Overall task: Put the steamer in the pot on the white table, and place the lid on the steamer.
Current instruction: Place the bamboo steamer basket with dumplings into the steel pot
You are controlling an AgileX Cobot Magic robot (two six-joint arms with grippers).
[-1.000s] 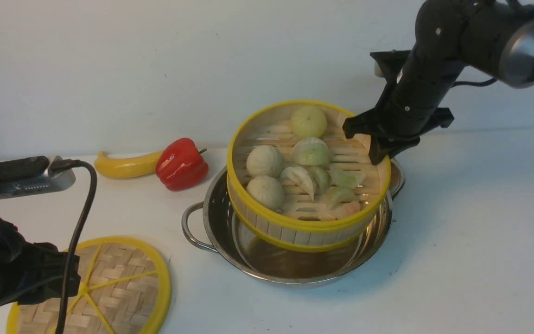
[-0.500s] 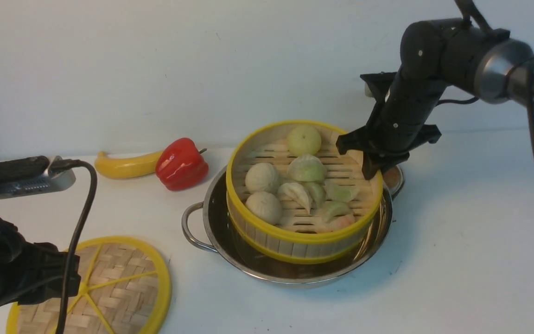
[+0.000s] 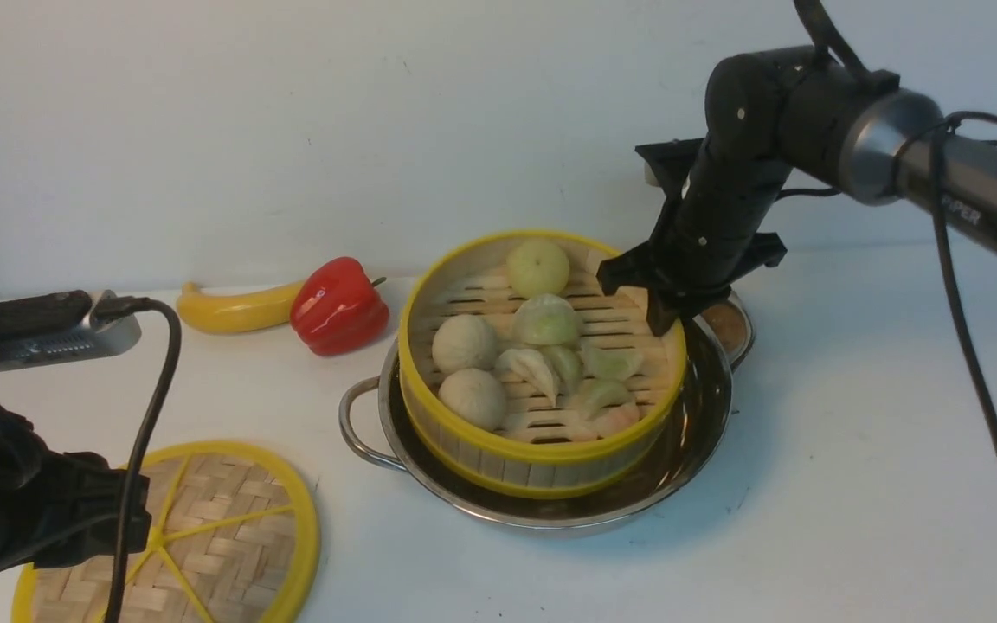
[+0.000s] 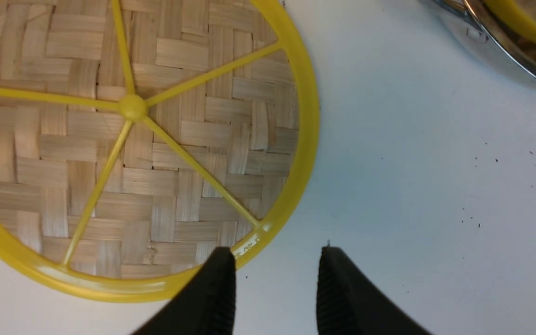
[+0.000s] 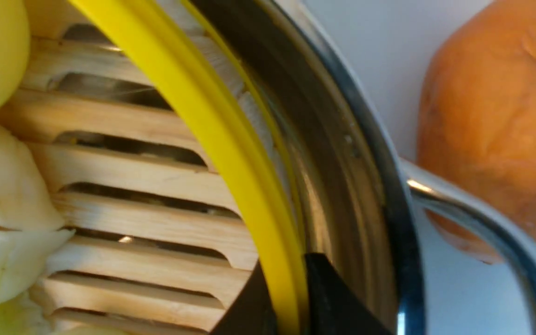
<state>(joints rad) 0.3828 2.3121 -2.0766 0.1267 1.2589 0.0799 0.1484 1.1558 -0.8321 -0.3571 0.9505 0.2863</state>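
Right gripper (image 3: 665, 313) clamped on the far-right rim of the steamer (image 3: 507, 452), one finger inside the wall, one outside; steamer, holding buns and dumplings (image 3: 542, 322), inside the pot (image 3: 696, 424), crowded toward its left side; pot at centre of the white table (image 3: 853, 484); lid (image 3: 221, 536) flat on the near-left table, well apart from the pot; left gripper (image 4: 277, 263) above the lid's right edge, jaws apart, empty; red pepper (image 3: 338, 305) far left.

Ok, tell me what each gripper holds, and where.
Right gripper: the steamer, jaws pinching its yellow top rim. Left gripper: nothing, open by the lid.
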